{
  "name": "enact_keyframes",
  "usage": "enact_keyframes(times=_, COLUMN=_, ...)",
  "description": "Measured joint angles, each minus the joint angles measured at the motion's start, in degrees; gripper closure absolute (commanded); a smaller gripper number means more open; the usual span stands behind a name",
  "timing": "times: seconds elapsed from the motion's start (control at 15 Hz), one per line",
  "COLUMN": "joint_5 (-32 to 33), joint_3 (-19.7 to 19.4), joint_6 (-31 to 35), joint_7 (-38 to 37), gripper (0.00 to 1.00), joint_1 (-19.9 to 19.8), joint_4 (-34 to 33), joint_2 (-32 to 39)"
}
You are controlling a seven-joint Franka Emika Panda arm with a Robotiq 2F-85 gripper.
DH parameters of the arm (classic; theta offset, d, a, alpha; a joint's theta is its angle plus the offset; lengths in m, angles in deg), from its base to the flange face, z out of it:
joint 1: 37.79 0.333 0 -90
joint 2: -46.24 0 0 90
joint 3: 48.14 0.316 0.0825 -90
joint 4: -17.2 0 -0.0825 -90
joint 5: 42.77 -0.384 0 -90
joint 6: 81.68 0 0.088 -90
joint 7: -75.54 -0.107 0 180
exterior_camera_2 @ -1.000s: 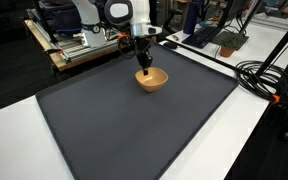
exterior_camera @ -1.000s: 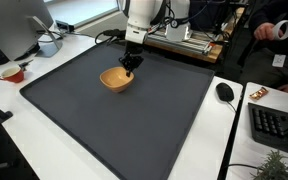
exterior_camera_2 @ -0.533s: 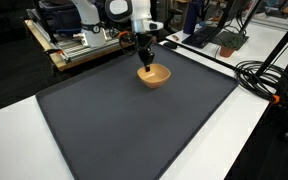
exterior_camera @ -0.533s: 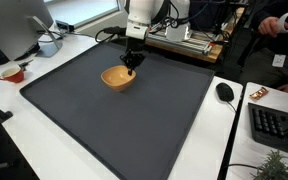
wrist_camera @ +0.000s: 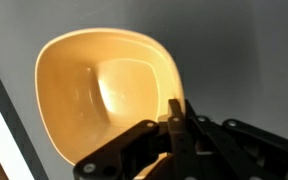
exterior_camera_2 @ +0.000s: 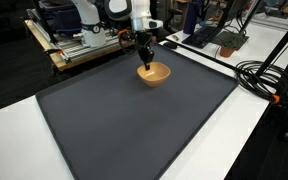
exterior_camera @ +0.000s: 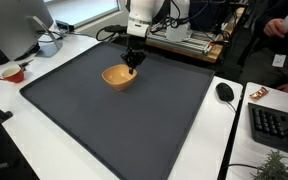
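Observation:
A tan wooden bowl (exterior_camera: 118, 77) sits toward the back of the dark grey mat (exterior_camera: 114, 120); it also shows in the other exterior view (exterior_camera_2: 154, 74). My gripper (exterior_camera: 132, 65) (exterior_camera_2: 144, 66) is shut on the bowl's rim, one finger inside and one outside. In the wrist view the bowl (wrist_camera: 99, 90) fills the upper left, and the gripper (wrist_camera: 177, 120) pinches its near rim from the bottom of the picture. Whether the bowl rests on the mat or hangs just above it I cannot tell.
A red cup (exterior_camera: 13, 73) stands on the white table beside the mat. A mouse (exterior_camera: 224, 92) and keyboard (exterior_camera: 276, 124) lie on the other side. A machine on a wooden frame (exterior_camera_2: 79, 40) stands behind; cables (exterior_camera_2: 264, 75) lie beside the mat.
The gripper and the bowl have shifted slightly toward the back of the mat, the bowl staying in the fingers' grip.

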Motion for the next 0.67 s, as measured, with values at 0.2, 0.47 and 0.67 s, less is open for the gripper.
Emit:
enact_keyframes(times=0.2, joint_5=-0.02, joint_3=0.0, joint_6=0.0, joint_7=0.0, gripper=0.95, joint_1=0.0, joint_4=0.01, joint_2=0.0)
enact_keyframes(times=0.47, joint_5=-0.02, joint_3=0.01, joint_6=0.0, joint_7=0.0, gripper=0.95, joint_1=-0.01, joint_4=0.01, joint_2=0.0)
enact_keyframes(times=0.67, joint_5=-0.02, joint_3=0.01, joint_6=0.0, joint_7=0.0, gripper=0.99, joint_1=-0.01, joint_4=0.01, joint_2=0.0)
